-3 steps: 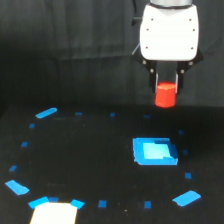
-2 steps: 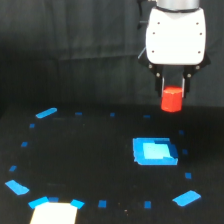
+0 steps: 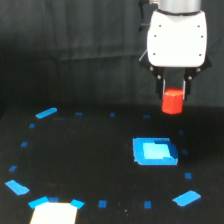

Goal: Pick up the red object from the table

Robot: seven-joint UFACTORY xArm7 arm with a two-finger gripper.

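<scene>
The red object (image 3: 172, 101) is a small red-orange block. It hangs in the air well above the black table (image 3: 85, 165), at the upper right of the exterior view. My gripper (image 3: 173, 97) is shut on its top, with a dark finger on each side. The white arm housing (image 3: 176, 37) sits above the gripper. The block's lower part shows below the fingers.
A flat bright blue square piece (image 3: 154, 151) lies on the table below and slightly to the exterior view's left of the held block. Blue tape strips (image 3: 46, 113) and small marks ring the table. A white patch (image 3: 54, 214) sits at the bottom left edge.
The gripper has moved a little to the exterior view's right, still holding the red object. Nothing on the table has moved.
</scene>
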